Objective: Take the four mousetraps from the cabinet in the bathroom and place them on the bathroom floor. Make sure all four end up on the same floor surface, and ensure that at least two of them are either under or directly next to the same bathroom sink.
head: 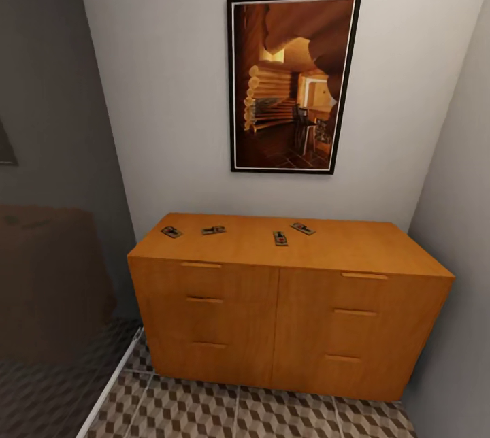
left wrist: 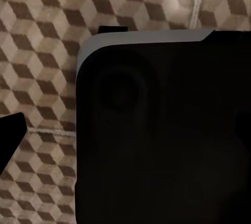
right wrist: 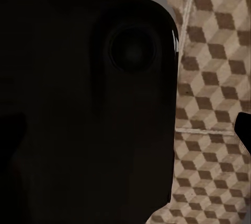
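Several mousetraps lie on top of the orange-brown cabinet (head: pixel 286 315) in the head view: one at the left (head: pixel 171 232), one beside it (head: pixel 214 230), one nearer the middle (head: pixel 280 239) and one further back (head: pixel 303 228). Cube-patterned bathroom floor (head: pixel 272 417) runs along the cabinet's foot. Both wrist views look down at this floor (left wrist: pixel 42 36) (right wrist: pixel 214 78) past my dark base (left wrist: pixel 167 130) (right wrist: pixel 78 104). One dark left fingertip (left wrist: pixel 10 132) shows at its picture's edge, and one right fingertip (right wrist: pixel 244 132) likewise. Nothing is held. The sink is out of view.
A framed picture (head: pixel 292 81) hangs on the white wall above the cabinet. A grey wall (head: pixel 463 220) closes in on the cabinet's right. A dark glass partition (head: pixel 54 254) with a white sill (head: pixel 112 383) stands at the left.
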You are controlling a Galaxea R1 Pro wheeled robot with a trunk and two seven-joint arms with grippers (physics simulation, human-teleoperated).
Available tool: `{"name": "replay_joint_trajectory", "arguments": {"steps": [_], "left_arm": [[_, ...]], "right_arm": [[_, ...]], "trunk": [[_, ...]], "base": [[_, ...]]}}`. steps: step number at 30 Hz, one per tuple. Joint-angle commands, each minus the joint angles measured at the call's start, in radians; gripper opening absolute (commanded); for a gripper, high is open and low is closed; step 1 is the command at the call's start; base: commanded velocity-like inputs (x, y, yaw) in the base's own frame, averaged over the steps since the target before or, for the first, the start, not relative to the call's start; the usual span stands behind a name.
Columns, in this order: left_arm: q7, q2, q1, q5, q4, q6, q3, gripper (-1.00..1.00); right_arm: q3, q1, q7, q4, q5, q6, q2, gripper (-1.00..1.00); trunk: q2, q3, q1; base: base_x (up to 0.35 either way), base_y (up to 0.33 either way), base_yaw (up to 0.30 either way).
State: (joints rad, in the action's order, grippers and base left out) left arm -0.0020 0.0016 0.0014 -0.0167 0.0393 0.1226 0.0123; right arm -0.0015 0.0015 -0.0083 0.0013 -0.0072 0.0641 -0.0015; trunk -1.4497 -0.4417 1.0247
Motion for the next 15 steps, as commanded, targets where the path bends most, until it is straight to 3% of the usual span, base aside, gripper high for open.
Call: {"name": "replay_joint_trajectory", "arguments": {"steps": [1,15], "left_arm": [[0.000,0.000,0.000,-0.002,0.001,0.002,0.001,1.00],[0.000,0.000,0.000,-0.002,0.001,0.002,0.001,1.00]], "right_arm": [[0.000,0.000,-0.001,0.000,0.000,0.004,0.000,1.00],[0.000,0.000,-0.001,0.000,0.003,0.002,0.000,1.00]], "trunk": [[0.000,-0.001,0.000],[0.000,-0.001,0.000]], "base": [[0.121,0.000,0.000],[0.035,0.000,0.000]]}}
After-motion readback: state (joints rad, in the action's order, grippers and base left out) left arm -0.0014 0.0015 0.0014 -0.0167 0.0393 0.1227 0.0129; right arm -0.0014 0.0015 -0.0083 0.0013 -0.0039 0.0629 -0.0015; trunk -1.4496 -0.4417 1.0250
